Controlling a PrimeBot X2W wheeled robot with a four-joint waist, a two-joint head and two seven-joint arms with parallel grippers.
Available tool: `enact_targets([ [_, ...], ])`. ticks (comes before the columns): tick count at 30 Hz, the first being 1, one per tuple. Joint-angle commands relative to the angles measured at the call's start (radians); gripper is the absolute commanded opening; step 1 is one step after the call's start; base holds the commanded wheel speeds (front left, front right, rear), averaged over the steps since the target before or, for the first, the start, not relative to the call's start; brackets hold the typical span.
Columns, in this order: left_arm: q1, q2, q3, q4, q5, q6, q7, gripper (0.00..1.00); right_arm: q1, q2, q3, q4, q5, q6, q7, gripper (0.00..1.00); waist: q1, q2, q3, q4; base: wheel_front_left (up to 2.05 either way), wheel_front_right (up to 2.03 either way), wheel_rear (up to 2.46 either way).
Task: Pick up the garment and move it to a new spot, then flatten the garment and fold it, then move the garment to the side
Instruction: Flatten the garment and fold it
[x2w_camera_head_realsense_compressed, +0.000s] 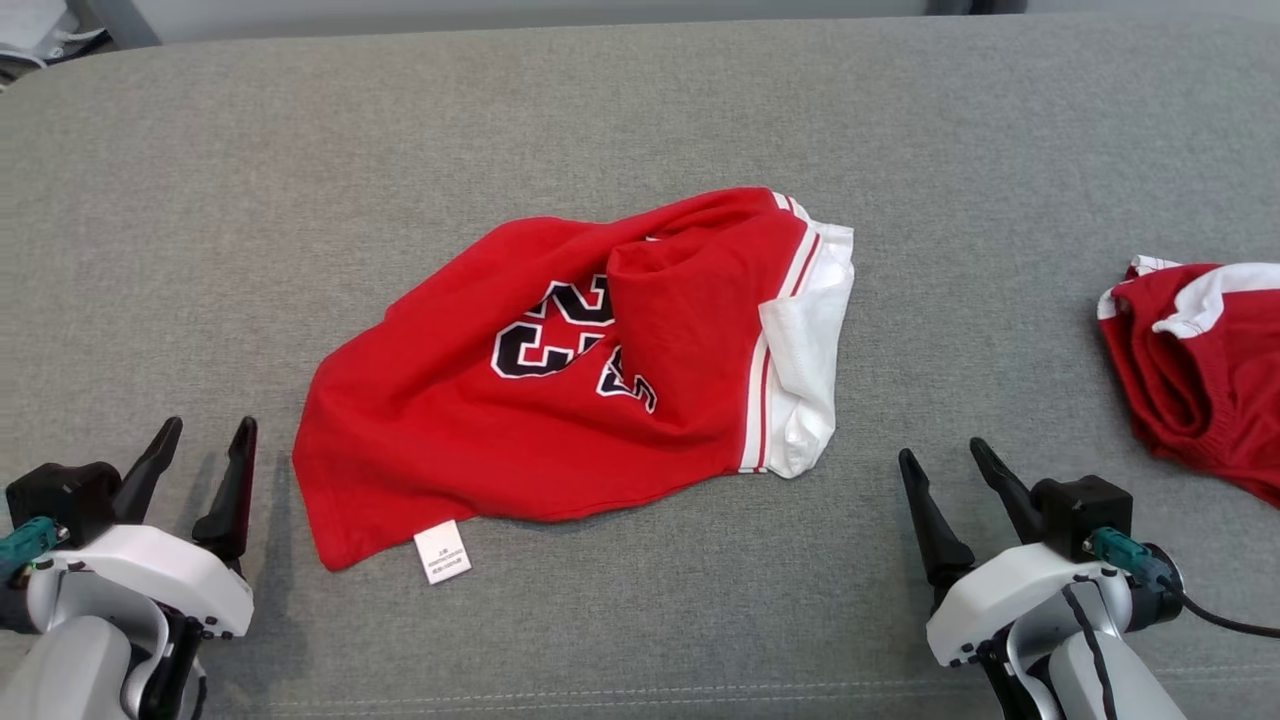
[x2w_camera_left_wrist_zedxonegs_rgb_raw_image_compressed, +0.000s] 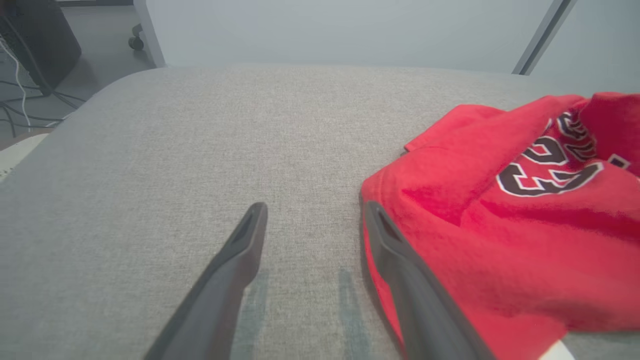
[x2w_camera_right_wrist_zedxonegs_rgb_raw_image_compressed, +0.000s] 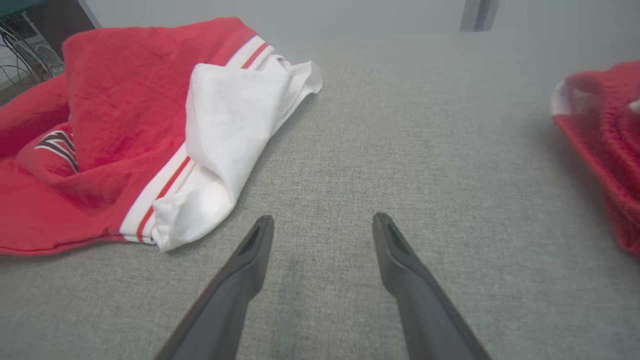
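On grey upholstered surface (x2w_camera_head_realsense_compressed: 640, 110), center: crumpled red jersey (x2w_camera_head_realsense_compressed: 450, 440) w/ white trim, lying loose. L gripper (x2w_camera_head_realsense_compressed: 212, 425) just beside its hem, fingers apart, empty. R gripper (x2w_camera_head_realsense_compressed: 941, 450) near the white edge, likewise apart, empty. Far right, another red garment (x2w_camera_head_realsense_compressed: 1200, 370).

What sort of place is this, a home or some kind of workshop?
Probably a lab or test room, not a home: a big grey cloth-covered table with a red jersey laid out, loose cables on the floor beside it, a caster wheel and plain pale walls behind.
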Motion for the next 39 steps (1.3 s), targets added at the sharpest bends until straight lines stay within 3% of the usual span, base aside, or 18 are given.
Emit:
enact_targets([
  [1, -0.011, 0.029, 0.035, -0.028, 0.003, -0.007, -0.006, 1.0, -0.018, 0.0, 0.019, -0.008, 0.011, 0.001, -0.023, 1.0, 0.0, 0.0, -0.014, 0.02, 0.0, 0.0, 0.0],
  [9, 0.136, -0.068, -0.018, -0.095, -0.105, -0.007, -0.006, 1.0, -0.05, 0.0, 0.037, 0.045, 0.036, 0.001, -0.055, 1.0, 0.0, 0.0, -0.038, 0.06, 0.0, 0.0, 0.0],
  [22, 0.148, -0.088, -0.062, -0.063, -0.157, -0.007, -0.006, 1.0, -0.093, 0.0, 0.071, 0.028, 0.044, 0.001, -0.082, 1.0, 0.0, 0.0, -0.014, 0.002, 0.0, 0.0, 0.0],
  [23, 0.149, -0.088, -0.069, -0.065, -0.165, -0.007, -0.006, 0.87, -0.091, 0.0, 0.068, 0.024, 0.044, 0.001, -0.084, 1.0, 0.0, 0.0, -0.013, -0.002, 0.0, 0.0, 0.0],
  [25, 0.149, -0.085, -0.084, -0.073, -0.184, -0.007, -0.006, 0.0, -0.087, 0.0, 0.061, 0.018, 0.042, 0.001, -0.087, 1.0, 0.0, 0.0, -0.011, -0.008, 0.0, 0.0, 0.0],
  [31, 0.152, -0.059, -0.109, -0.108, -0.221, -0.007, -0.006, 0.0, -0.076, 0.0, 0.039, -0.011, 0.029, 0.001, -0.095, 1.0, 0.0, 0.0, -0.011, -0.01, 0.0, 0.0, 0.0],
  [39, 0.162, -0.056, 0.102, -0.131, -0.159, -0.007, -0.006, 0.0, -0.089, 0.0, 0.124, -0.046, 0.021, 0.001, -0.094, 1.0, 0.0, 0.0, -0.023, 0.027, 0.0, 0.0, 0.0],
])
